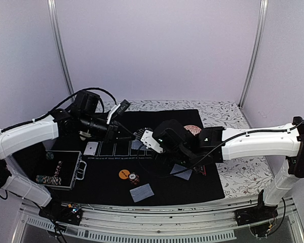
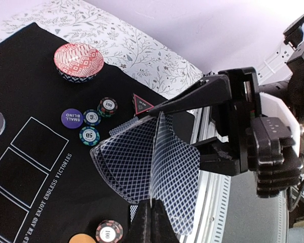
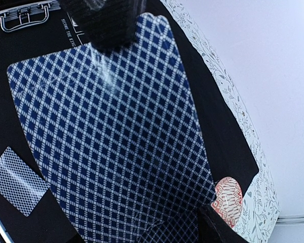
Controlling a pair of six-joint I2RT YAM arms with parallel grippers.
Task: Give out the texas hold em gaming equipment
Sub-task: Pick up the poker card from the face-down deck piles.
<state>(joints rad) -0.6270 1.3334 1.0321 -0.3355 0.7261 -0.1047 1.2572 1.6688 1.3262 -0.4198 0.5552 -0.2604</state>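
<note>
The work is in the middle of dealing. A fan of cards (image 2: 137,162) with blue patterned backs hangs in the air above the black mat (image 2: 25,66), a little to the left of the red bowl (image 2: 78,61) when I look from behind the arms.

The left gripper (image 2: 151,210) has its jaws pressed together on the lower corner of this fan. The right gripper (image 2: 177,132) has its jaws about half apart, 1 along the upper edge of the cards and 1 at the far side. To me it looks clamped across the width of the pack, but I cannot see the contact fully.

On the mat beside the bowl lie a purple disc (image 2: 72,118), 3 striped chips (image 2: 89,135) and a triangle marker (image 2: 142,104). On the near side of the bowl, toward the arm bases, 2 single cards (image 1: 142,192) lie face down, and further left of them are an orange disc (image 1: 124,174) and an open case (image 1: 61,172) of chips.

I judge that some pieces are already given out and the pack is not finished. The next move, I think, asks the left arm to draw only 1 card free while the right one keeps the others. The danger is that several cards slide out together, because they are thin and smooth. Then the card must go flat on a free place of the mat, away from the bowl.
</note>
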